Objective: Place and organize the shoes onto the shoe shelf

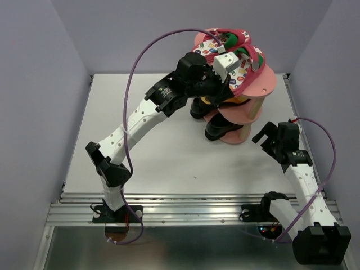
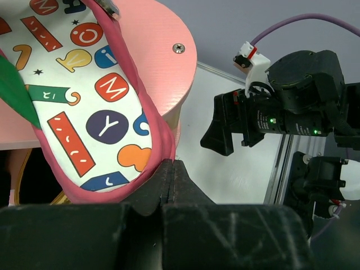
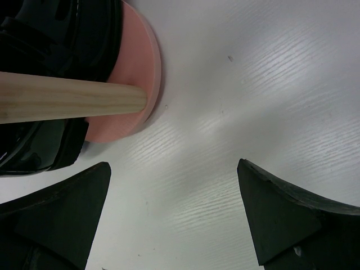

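Observation:
The salmon-pink shoe shelf (image 1: pixel 264 84) stands at the back right of the table. Two pink flip-flops (image 1: pixel 222 42) (image 1: pixel 250 62) with printed footbeds lie side by side on its top board. Black loafers (image 1: pixel 222 128) sit on the lower tiers, and a sliver of gold shoe (image 2: pixel 56 198) shows under the top board. My left gripper (image 1: pixel 232 85) is shut with nothing between its fingers. Its tips (image 2: pixel 171 164) rest against the heel rim of the nearer flip-flop (image 2: pixel 101 124). My right gripper (image 3: pixel 174 197) hangs open over bare table beside the shelf's bottom board (image 3: pixel 135 112).
A wooden post (image 3: pixel 67 101) rises from the bottom board next to a black loafer (image 3: pixel 34 146). The right arm (image 2: pixel 281 107) stands close to the shelf's right side. Purple walls enclose the white table (image 1: pixel 140 163) at the back and both sides.

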`<state>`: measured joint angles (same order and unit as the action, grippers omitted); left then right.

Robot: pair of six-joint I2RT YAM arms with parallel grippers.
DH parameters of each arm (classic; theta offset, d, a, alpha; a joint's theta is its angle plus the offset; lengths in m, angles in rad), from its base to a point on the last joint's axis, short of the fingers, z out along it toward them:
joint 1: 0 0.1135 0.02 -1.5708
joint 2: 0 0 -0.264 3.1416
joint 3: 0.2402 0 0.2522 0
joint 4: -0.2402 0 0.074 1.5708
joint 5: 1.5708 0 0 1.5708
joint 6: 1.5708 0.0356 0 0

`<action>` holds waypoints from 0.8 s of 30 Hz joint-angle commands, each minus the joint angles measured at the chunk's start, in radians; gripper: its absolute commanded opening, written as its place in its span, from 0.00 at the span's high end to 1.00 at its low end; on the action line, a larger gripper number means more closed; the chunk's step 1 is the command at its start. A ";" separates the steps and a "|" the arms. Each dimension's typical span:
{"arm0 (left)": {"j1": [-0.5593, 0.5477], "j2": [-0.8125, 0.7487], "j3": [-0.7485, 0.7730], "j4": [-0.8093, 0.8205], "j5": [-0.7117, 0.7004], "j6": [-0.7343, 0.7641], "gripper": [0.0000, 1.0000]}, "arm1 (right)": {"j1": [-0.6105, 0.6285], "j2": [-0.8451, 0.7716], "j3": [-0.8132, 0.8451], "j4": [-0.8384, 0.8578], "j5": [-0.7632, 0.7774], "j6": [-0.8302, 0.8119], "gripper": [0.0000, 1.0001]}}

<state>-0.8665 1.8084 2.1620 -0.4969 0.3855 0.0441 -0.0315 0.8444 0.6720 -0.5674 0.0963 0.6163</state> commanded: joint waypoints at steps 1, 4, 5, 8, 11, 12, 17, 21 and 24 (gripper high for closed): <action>0.009 0.031 0.041 -0.003 -0.083 0.039 1.00 | -0.002 -0.015 0.012 0.035 -0.001 -0.015 0.00; 0.009 0.039 0.044 0.006 -0.106 0.034 1.00 | -0.002 -0.015 0.012 0.035 -0.001 -0.016 0.00; 0.009 0.037 0.044 0.009 -0.109 0.031 1.00 | -0.002 -0.015 0.012 0.035 -0.001 -0.015 0.00; 0.009 0.025 0.041 0.012 -0.103 0.033 1.00 | -0.002 -0.013 0.011 0.035 0.000 -0.015 0.00; 0.009 0.003 0.013 0.012 -0.071 0.034 1.00 | -0.002 -0.007 0.008 0.041 0.000 -0.015 0.00; 0.009 0.003 0.006 0.017 -0.065 0.034 1.00 | -0.002 -0.005 0.005 0.041 0.000 -0.013 0.00; 0.009 0.008 -0.011 0.021 -0.050 0.023 1.00 | -0.002 0.001 0.003 0.046 -0.001 -0.015 0.00; 0.009 0.023 0.016 0.020 -0.042 0.020 1.00 | -0.002 -0.001 0.000 0.049 -0.003 -0.017 0.00; 0.009 0.029 0.030 0.018 -0.077 0.017 1.00 | -0.002 0.001 0.000 0.049 -0.003 -0.016 0.00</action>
<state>-0.8684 1.8202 2.1731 -0.4919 0.3618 0.0456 -0.0315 0.8459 0.6720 -0.5667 0.0963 0.6163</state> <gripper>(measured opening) 0.022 0.998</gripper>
